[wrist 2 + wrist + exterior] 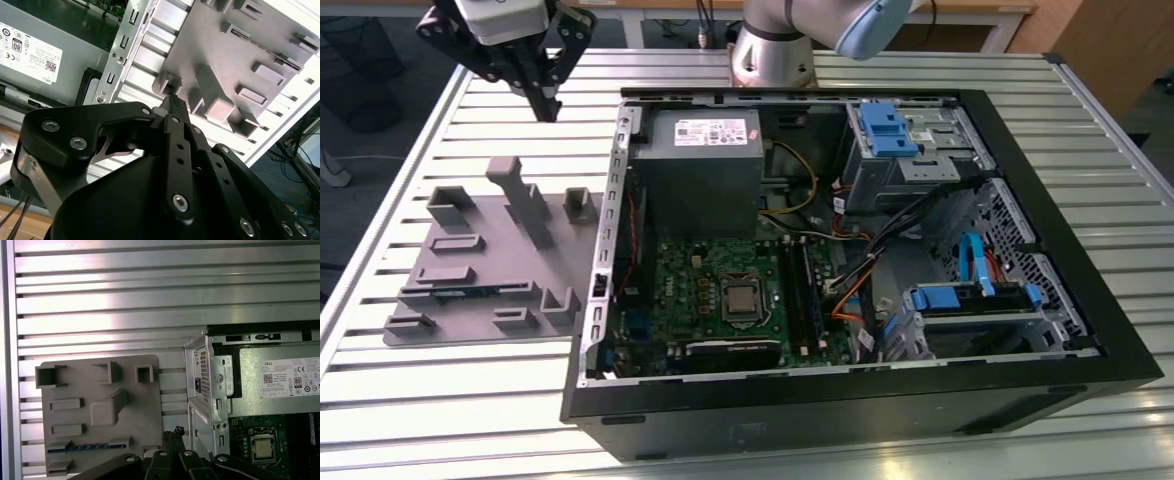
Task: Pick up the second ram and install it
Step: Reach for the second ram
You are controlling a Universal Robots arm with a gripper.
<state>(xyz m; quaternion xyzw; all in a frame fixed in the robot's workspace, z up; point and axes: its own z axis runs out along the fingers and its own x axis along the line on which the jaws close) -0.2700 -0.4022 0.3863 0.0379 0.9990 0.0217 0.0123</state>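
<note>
Your gripper (547, 106) is hanging over the table (454, 400) at the far end of the exterior view's left, well apart from the ram (460, 291) and above the far end of the tray (494, 270). Its black, bolted fingers are tapering down to a single point. In both wrist views the tips (173, 99) (172, 431) are pressing together, so the pincer is fully closed and gripping nothing.

The ram is sitting in a slot near the tray's front edge. You are seeing it as a thin blue strip (85, 446) flecked with dark specks, with low gray blocks at either end. Its long axis is running across the exterior view from left to right, roughly along the tray's near edge.

The tray (80, 390) is showing as matte gray plastic, flat, with boxy posts and open-sided brackets rising from it. It is lying on ribbed, shiny aluminium slats just beside the open black case (854, 400). Inside the case a green board (687, 275) is lying below a gray metal power supply (700, 170).
</note>
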